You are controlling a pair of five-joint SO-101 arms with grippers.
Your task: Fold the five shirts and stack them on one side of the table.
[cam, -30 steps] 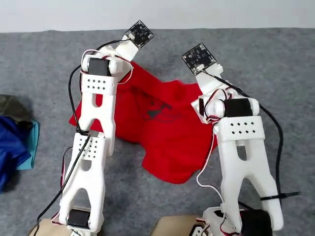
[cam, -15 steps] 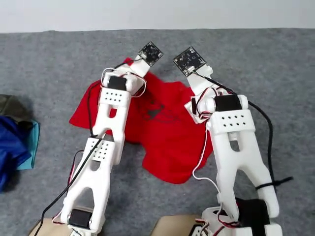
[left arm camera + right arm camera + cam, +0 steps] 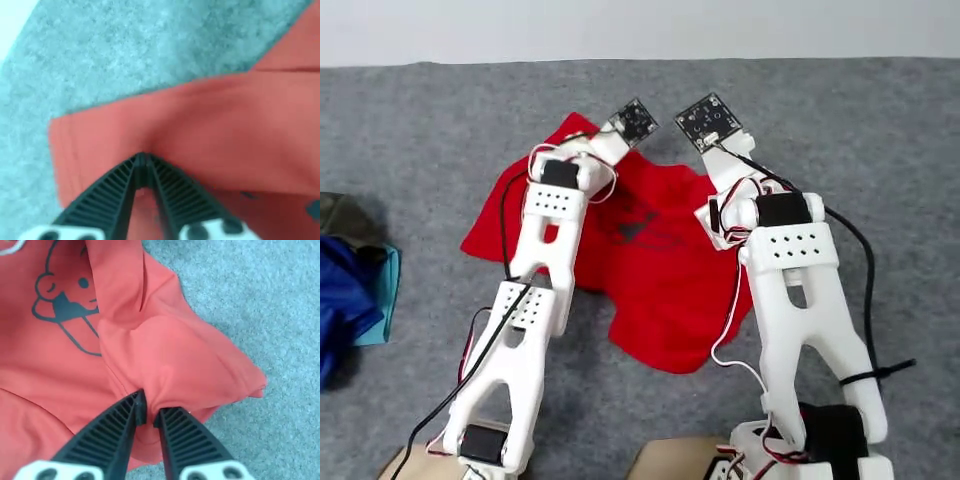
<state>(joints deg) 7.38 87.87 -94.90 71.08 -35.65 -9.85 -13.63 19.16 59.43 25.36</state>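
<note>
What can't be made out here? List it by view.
High view: the white arms cover much of the red fabric shirt with a dark line drawing; its sleeves and collar cannot be traced.
High view: the heap of blue, teal and dark clothes is cut by the left edge; their number is unclear.
Left wrist view: the left gripper is just over red cloth at such close range that the shirt part is unclear.

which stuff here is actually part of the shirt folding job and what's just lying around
Job: red shirt, pinched by the right gripper; pile of blue, teal and dark clothes off to one side, likely more shirts.
Lying about: tan board; grey mat.
</note>
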